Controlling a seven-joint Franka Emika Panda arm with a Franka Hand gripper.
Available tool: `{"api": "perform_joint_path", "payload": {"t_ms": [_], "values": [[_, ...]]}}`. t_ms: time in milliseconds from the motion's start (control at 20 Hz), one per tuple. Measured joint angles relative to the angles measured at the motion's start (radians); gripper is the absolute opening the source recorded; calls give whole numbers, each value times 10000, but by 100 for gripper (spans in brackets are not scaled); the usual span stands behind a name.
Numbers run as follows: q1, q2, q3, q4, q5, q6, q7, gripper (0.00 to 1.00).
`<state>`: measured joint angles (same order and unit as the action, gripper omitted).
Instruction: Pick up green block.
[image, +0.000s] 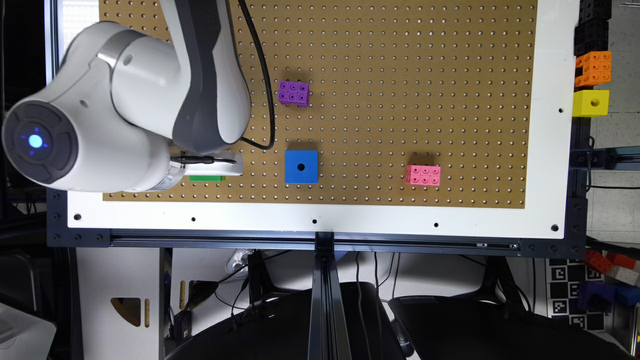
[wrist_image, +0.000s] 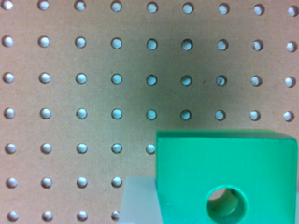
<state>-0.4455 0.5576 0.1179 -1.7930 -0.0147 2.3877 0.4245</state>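
One green block (image: 207, 177), smooth with a round hole, peeks out lower left under the gripper (image: 220, 165); one blue cube (image: 301, 167) sits beside. Whether the fingers pinch it, I cannot tell.

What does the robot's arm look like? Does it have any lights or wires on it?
The arm is big, smooth and rounded, mostly white with dark grey parts. One round grey end cap has a glowing blue light in its middle. A black cable hangs down alongside it, and a thin black plug goes into the white part by the wrist.
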Motion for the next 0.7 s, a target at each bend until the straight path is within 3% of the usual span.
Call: {"api": "perform_joint_path", "payload": {"t_ms": [350, 700], "values": [[1, -790, 8, -1, 0, -764, 27, 0], [1, -1145, 14, 0, 0, -1048, 38, 0]]}}
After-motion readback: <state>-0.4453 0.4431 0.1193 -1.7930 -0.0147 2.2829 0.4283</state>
